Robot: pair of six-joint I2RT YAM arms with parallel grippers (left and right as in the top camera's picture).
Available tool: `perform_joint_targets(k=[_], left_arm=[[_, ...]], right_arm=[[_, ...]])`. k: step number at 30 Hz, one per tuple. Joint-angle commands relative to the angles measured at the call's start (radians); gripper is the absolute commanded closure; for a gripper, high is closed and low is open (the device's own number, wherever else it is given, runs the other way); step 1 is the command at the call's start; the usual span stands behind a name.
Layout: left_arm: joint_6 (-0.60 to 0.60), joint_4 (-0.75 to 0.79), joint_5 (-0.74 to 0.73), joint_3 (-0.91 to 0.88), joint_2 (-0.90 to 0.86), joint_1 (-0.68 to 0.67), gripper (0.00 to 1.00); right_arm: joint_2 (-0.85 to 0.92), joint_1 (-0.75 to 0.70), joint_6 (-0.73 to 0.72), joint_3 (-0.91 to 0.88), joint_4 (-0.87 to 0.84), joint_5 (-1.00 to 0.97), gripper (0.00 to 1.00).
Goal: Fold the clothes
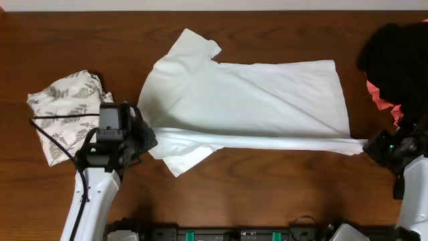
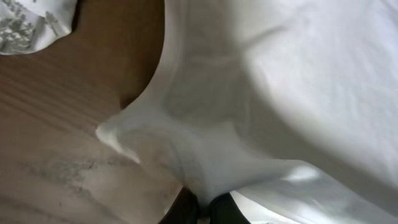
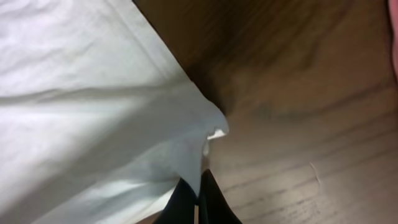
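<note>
— T-shirt (image 1: 247, 94) first: where does it lie?

— Spread on the brown counter (image 1: 267, 194), white, with its neck end toward the robot's left and its hem toward the right. Its near edge is drawn into a long, taut strip running between the two grippers.

— And the arms?

— The left arm (image 1: 90, 194) rises from the counter's near edge to the T-shirt's near shoulder corner. The left gripper (image 1: 144, 137) is clamped on the cloth there. Its wrist view shows dark fingertips (image 2: 181, 210) pinched together, with white fabric bunched above them. The right arm (image 1: 414, 194) reaches the T-shirt's near hem corner, and the right gripper (image 3: 198, 199) is closed on that corner, jaws together on the edge of the cloth.

— Anything hard to make out?

— From overhead, the left gripper's fingers sit mostly under its own camera housing, and the right arm is cut off by the frame. The T-shirt's near sleeve is partly tucked beneath the taut strip. Both wrist views are soft and close, showing little beyond cloth and wood grain.

— What else is around?

— A crumpled leaf-print garment (image 1: 63, 110) lies beyond the T-shirt's neck end, apart from it, with a black cable (image 1: 50, 134) trailing across it. Beyond the T-shirt's hem end, a black garment (image 1: 398, 57) is heaped over a coral-pink garment (image 1: 381, 97), both cropped by the frame.
</note>
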State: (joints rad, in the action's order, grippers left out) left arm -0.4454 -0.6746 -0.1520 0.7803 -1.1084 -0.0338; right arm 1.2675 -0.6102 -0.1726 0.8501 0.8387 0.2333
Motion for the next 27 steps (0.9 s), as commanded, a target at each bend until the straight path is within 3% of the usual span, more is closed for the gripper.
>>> perform_joint_targets(k=[1, 18, 27], left_arm=[[-0.005, 0.027, 0.032, 0.009, -0.025, 0.007, 0.94], [-0.005, 0.179, 0.03, 0.009, -0.092, 0.003, 0.94], [-0.005, 0.246, 0.03, 0.009, -0.18, 0.003, 0.94]], right_arm=[[0.024, 0.003, -0.014, 0.018, -0.021, -0.018, 0.99], [0.124, 0.223, -0.074, 0.018, -0.192, -0.025, 0.99], [0.126, 0.245, -0.085, 0.018, -0.264, -0.056, 0.99]])
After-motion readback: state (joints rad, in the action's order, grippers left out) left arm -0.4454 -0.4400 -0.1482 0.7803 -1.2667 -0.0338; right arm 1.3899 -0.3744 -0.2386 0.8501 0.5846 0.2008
